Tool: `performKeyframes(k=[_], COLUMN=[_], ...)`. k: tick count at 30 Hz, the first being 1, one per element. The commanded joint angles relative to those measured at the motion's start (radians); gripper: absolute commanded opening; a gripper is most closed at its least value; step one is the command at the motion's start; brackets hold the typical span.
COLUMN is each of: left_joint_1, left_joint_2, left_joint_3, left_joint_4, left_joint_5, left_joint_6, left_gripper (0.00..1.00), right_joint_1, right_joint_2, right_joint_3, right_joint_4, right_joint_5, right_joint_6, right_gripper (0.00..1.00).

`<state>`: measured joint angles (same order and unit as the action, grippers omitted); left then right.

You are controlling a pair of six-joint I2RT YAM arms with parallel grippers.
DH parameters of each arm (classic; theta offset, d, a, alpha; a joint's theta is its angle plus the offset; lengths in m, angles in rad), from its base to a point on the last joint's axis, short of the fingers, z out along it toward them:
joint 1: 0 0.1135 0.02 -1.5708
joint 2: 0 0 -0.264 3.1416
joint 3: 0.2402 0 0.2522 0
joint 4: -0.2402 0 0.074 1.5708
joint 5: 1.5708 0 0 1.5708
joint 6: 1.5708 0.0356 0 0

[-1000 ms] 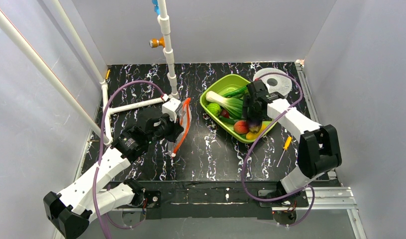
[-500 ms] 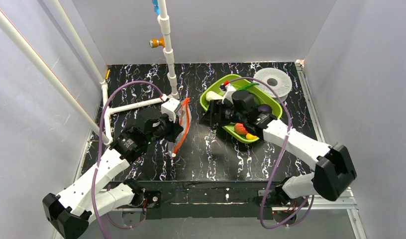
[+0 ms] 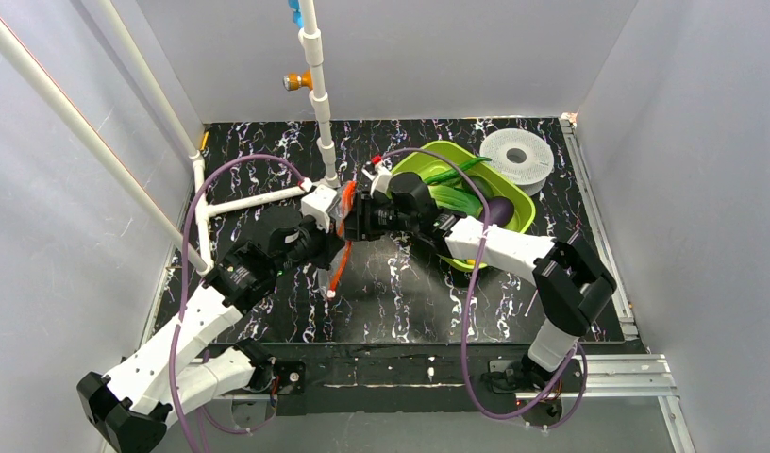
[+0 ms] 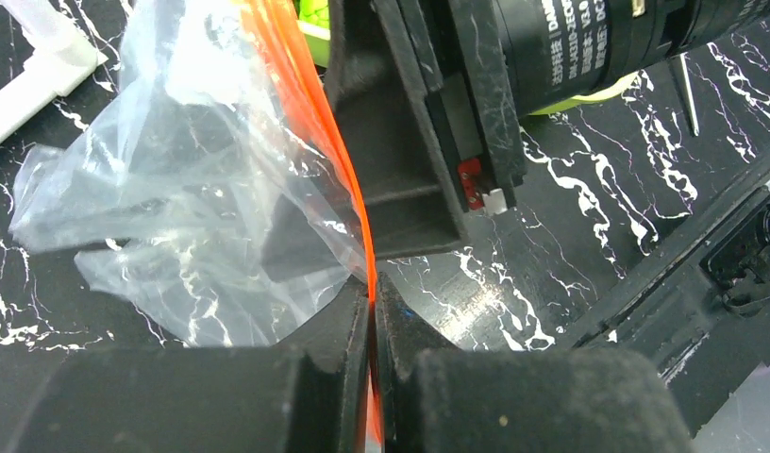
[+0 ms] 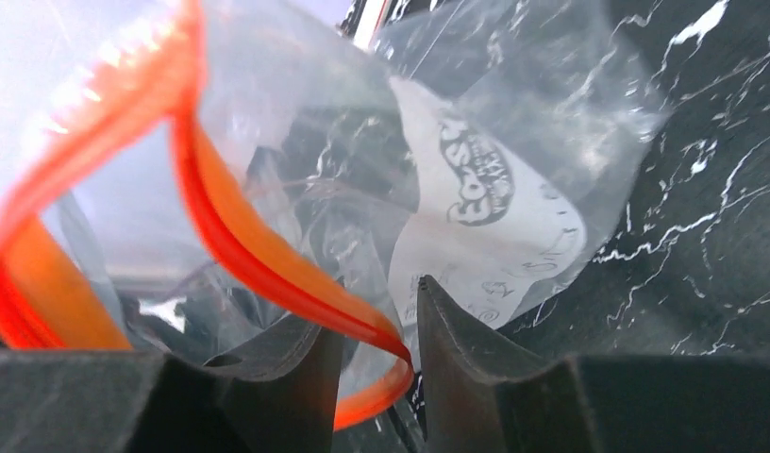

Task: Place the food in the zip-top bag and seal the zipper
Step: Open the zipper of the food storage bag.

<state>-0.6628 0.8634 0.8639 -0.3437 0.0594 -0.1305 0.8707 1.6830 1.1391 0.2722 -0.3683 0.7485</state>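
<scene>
Overhead view: the zip-top bag point(image 3: 329, 269) is hanging just left of the lime-green tray point(image 3: 499, 175), apart from it. Its zipper point(image 3: 339, 264) is running as an orange line down toward the table. The food point(image 3: 499, 209) is lying in the tray, with none in the bag that I can make out. The left arm is reaching forward with a bent elbow, and the left gripper point(image 3: 332, 232) is meeting the bag from the side away from the tray. The right arm is stretching low across the tray with its wrist level, the right gripper point(image 3: 356, 219) pointing away from the tray at the bag's mouth. Left wrist view: the left claw is pressing together on the zipper, clear film spreading beyond it. Right wrist view: the right fingers point(image 5: 457, 359) are standing apart, one lip of the zipper looping between them without being pinched. Step in hand, as I am judging it: taking that free lip to spread the mouth. Doing it well is calling for closing on the stiff strip rather than the thin film, then drawing gently toward the tray so the left claw is not losing its hold.
</scene>
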Motion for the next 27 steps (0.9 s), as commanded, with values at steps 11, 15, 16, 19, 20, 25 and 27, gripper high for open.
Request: performKeyframes(k=[11,15,16,19,20,25,27], left_joint_1=[0.000,0.001,0.001,0.001,0.001,0.001,0.001], left_joint_2=[0.034,-0.007,-0.002,0.026,0.030,0.038,0.049], left_joint_3=[0.104,0.066,0.067,0.084,0.088,0.071,0.067], left_joint_4=[-0.211,-0.155,-0.156,-0.176,-0.181,-0.140,-0.115], left_joint_5=[-0.807,-0.724,-0.725,-0.737,-0.740,-0.555,-0.407], left_joint_6=[-0.091,-0.059,-0.054,-0.048,-0.047,-0.014,-0.001], left_gripper=[0.00,0.00,0.00,0.00,0.00,0.00,0.00], right_joint_1=[0.155,0.093,0.077,0.034,0.035,0.052,0.057], right_joint_2=[0.126,-0.003,-0.003,0.013,0.013,0.013,0.013], right_joint_3=[0.375,0.096,0.092,0.092,0.087,0.124,0.169], right_joint_4=[-0.771,-0.386,-0.390,-0.385,-0.373,-0.366,-0.402], right_joint_5=[1.005,0.710,0.681,0.522,0.489,0.370,0.338], right_joint_6=[0.135,0.010,0.006,-0.020,-0.027,-0.055,-0.067], right_gripper=[0.01,0.01,0.01,0.01,0.01,0.12,0.23])
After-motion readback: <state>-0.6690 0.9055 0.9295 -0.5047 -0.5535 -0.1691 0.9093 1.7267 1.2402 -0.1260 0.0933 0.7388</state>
